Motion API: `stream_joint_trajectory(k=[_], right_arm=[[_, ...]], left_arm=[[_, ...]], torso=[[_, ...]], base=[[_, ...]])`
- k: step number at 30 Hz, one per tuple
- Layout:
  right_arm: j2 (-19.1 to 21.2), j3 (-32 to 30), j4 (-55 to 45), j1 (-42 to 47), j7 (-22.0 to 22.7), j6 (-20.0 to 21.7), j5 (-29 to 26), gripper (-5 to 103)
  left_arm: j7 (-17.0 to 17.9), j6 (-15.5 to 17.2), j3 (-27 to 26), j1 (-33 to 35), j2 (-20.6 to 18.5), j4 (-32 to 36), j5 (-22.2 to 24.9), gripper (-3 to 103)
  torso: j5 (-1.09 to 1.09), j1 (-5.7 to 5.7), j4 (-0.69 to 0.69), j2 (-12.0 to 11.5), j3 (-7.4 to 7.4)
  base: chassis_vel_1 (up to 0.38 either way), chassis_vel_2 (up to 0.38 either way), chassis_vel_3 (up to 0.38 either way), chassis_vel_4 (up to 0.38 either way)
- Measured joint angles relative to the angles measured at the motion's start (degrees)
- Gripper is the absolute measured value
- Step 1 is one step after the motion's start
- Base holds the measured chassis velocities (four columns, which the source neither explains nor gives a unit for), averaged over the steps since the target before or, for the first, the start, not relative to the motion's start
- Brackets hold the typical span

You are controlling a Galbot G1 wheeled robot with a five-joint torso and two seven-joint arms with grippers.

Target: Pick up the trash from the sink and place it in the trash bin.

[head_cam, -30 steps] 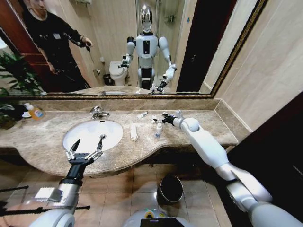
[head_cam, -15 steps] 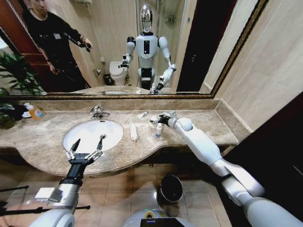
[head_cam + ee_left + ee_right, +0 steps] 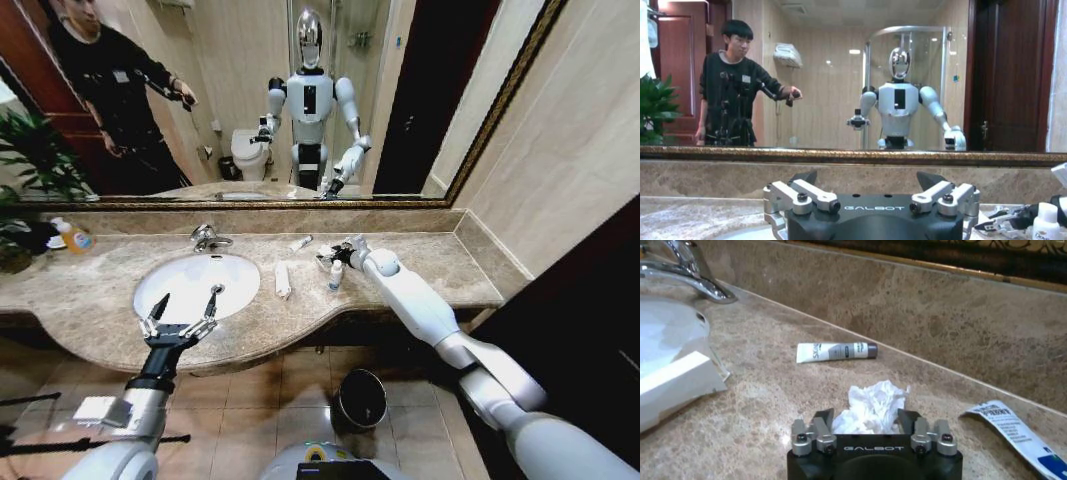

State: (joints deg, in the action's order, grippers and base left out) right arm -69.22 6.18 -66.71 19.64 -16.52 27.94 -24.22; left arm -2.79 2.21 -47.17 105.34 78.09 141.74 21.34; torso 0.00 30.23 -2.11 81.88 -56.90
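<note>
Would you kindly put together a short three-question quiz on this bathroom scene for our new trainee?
1. True or false: the trash bin stands on the counter.
2. What lies between the right gripper's fingers? A) crumpled white tissue B) small tube C) long white packet
3. Fill in: the left gripper hovers open over the front edge of the ____.

Key: 1. False, it is on the floor. 2. A. 3. sink.

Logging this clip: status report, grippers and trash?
Right gripper open around crumpled white tissue on the counter. Left gripper open, hovering at the sink front rim. Small tube beyond, untouched. Nothing in the way.
</note>
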Motion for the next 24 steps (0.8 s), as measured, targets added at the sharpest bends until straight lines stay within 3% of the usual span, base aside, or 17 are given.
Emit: stream_joint_trajectory(k=[8,10,12,14,16,19,24], right_arm=[[0.0,-0.1,0.3,0.4,-0.4,-1.4,0.8,37],[0.0,-0.2,0.3,0.4,-0.3,-1.5,0.8,37],[0.1,-0.3,0.0,0.4,-0.2,-1.6,0.6,21],[0.1,-0.4,-0.2,0.4,-0.1,-1.6,0.4,21],[0.4,-0.6,-0.3,0.4,-0.1,-2.1,0.3,10],[0.4,-1.8,-0.3,0.4,0.2,-3.4,0.1,4],[1.2,-6.6,-2.5,0.7,1.4,-3.2,-3.1,4]], left_arm=[[0.0,0.0,0.0,0.0,0.0,0.0,0.0,100],[0.0,0.0,0.0,0.0,0.0,0.0,0.0,100],[0.0,0.0,0.0,0.0,0.0,0.0,0.0,100],[0.0,0.0,0.0,0.0,0.0,0.0,0.0,100],[0.0,0.0,0.0,0.0,0.0,0.0,0.0,100],[0.0,0.0,0.0,0.0,0.0,0.0,0.0,100],[0.0,0.0,0.0,0.0,0.0,0.0,0.0,100]], torso=[[0.0,0.0,0.0,0.0,0.0],[0.0,0.0,0.0,0.0,0.0],[0.0,0.0,0.0,0.0,0.0],[0.0,0.0,0.0,0.0,0.0],[0.0,0.0,0.0,0.0,0.0],[0.0,0.0,0.0,0.0,0.0],[0.0,0.0,-0.02,0.0,0.0]], base=[[0.0,0.0,0.0,0.0],[0.0,0.0,0.0,0.0],[0.0,0.0,0.0,0.0],[0.0,0.0,0.0,0.0],[0.0,0.0,0.0,0.0],[0.0,0.0,0.0,0.0],[0.0,0.0,0.0,0.0]])
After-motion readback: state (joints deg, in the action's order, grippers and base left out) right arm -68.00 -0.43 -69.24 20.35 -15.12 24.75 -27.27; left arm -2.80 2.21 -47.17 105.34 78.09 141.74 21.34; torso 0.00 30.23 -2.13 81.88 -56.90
